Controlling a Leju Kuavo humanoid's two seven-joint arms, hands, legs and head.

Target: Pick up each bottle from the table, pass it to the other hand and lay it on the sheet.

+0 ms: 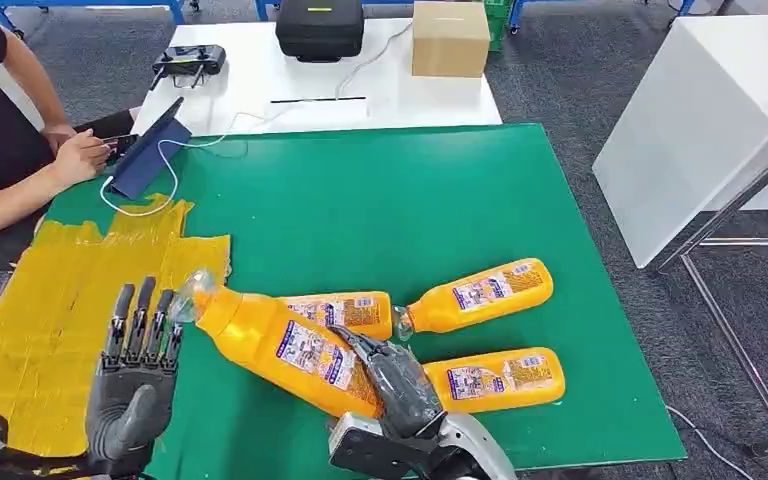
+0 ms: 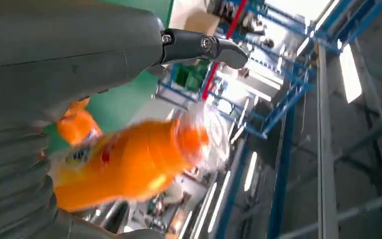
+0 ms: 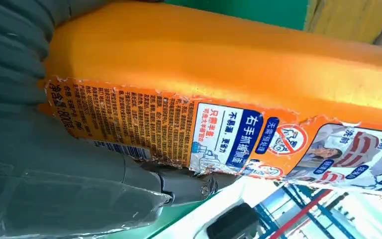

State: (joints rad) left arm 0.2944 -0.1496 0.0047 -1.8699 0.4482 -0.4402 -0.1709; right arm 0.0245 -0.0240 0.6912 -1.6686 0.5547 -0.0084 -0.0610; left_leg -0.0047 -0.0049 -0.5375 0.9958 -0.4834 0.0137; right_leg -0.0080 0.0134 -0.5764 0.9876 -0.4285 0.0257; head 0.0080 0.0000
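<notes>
My right hand (image 1: pixel 395 380) grips the lower end of an orange bottle (image 1: pixel 280 345) and holds it tilted above the green mat, its clear-wrapped cap pointing toward my left hand (image 1: pixel 138 360). The left hand is open, fingers straight up, just beside the cap and not touching it. In the right wrist view the bottle's label (image 3: pixel 229 129) lies against my right hand (image 3: pixel 64 164). The left wrist view shows the bottle (image 2: pixel 129 159) blurred in front of my left hand (image 2: pixel 54 59). Three more orange bottles (image 1: pixel 345 312) (image 1: pixel 480 292) (image 1: pixel 505 378) lie on the mat. The yellow sheet (image 1: pixel 50 310) is on the left.
A person (image 1: pixel 0 140) sits at the far left with a hand by a tablet (image 1: pixel 150 145) and white cable. Behind the green mat (image 1: pixel 380 200) a white table carries a black case (image 1: pixel 320 25), a cardboard box (image 1: pixel 450 38) and a controller (image 1: pixel 190 62). Another white table (image 1: pixel 700 110) stands right.
</notes>
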